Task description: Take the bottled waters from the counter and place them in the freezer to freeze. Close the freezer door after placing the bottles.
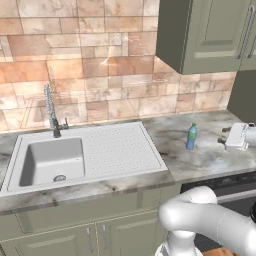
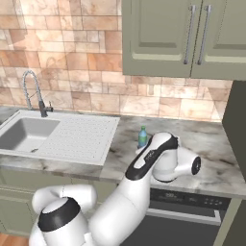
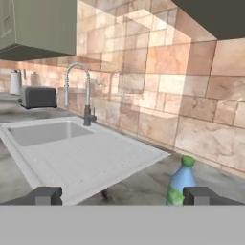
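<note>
One blue bottle [image 3: 181, 186] stands upright on the counter [image 3: 143, 184], just inside your right fingertip [image 3: 201, 195], ahead of the spread, empty gripper [image 3: 122, 196]. You should expect it to be light, smooth and easily tipped, so centre it and clamp the body below the green cap.

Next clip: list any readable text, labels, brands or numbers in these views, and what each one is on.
None can be read.
Blue bottle: green label band, no legible print.
Dishwasher control strip: small light marks, too small to read.
Toaster: no visible lettering.
</note>
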